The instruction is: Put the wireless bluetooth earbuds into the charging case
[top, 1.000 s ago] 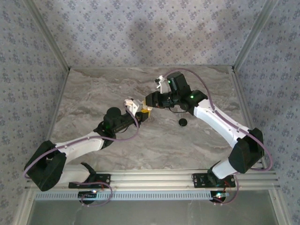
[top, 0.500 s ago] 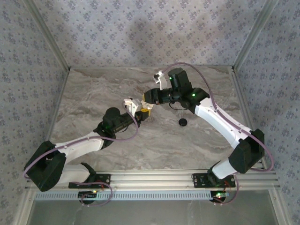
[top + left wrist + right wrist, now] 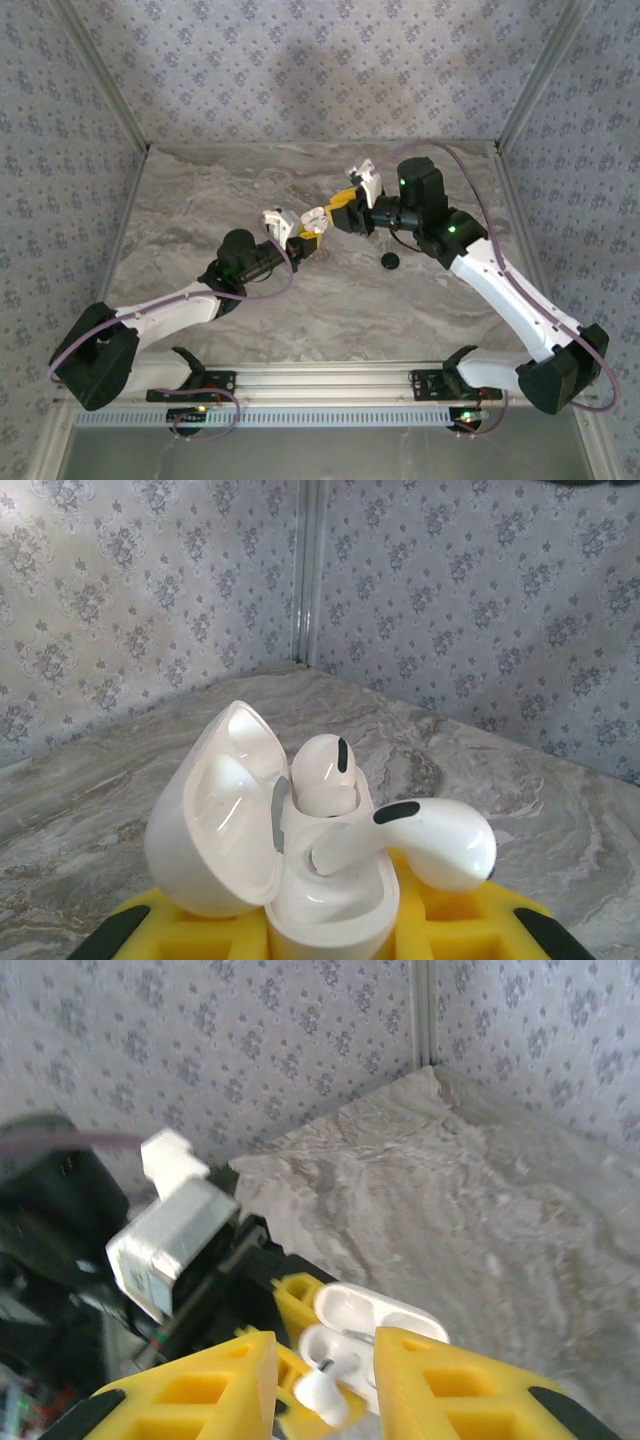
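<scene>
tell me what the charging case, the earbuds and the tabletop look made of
The charging case: glossy white hard plastic, judging by bright highlights on its open lid. The earbuds: the same glossy white plastic, with small black inserts. The tabletop: grey veined marble pattern, fairly matte; real stone or a printed laminate, can't tell.

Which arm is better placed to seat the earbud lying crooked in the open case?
Right. The left claw is shut on the charging case, while the right claw stands open, facing the tilted earbud.
</scene>
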Robot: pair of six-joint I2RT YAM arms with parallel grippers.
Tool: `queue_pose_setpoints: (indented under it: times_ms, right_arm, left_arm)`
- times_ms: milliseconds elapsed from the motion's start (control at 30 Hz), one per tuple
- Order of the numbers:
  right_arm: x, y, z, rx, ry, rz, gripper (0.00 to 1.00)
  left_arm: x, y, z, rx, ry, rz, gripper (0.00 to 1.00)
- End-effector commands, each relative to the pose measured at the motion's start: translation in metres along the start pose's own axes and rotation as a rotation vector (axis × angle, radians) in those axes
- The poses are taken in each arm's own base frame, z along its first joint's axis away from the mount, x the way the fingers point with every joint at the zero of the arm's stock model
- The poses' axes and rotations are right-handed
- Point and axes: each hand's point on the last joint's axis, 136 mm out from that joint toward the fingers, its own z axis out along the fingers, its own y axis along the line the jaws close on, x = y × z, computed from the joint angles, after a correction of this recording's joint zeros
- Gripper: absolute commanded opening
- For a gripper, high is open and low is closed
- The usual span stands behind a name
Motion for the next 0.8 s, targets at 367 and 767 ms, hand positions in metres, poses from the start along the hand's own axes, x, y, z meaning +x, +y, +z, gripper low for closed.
queue_pose_setpoints:
  times_ms: [367, 767]
  right_arm:
    - [0.063, -0.002, 0.005, -0.042, 0.085, -0.736, 0.34]
    - [0.057, 0.005, 0.029, -0.053, 0.043, -0.810, 0.34]
  left_arm:
    - [-0.028, -0.008, -0.006, 0.043, -0.083, 0.009, 0.11]
    - [-0.028, -0.008, -0.007, 0.041, -0.082, 0.011, 0.11]
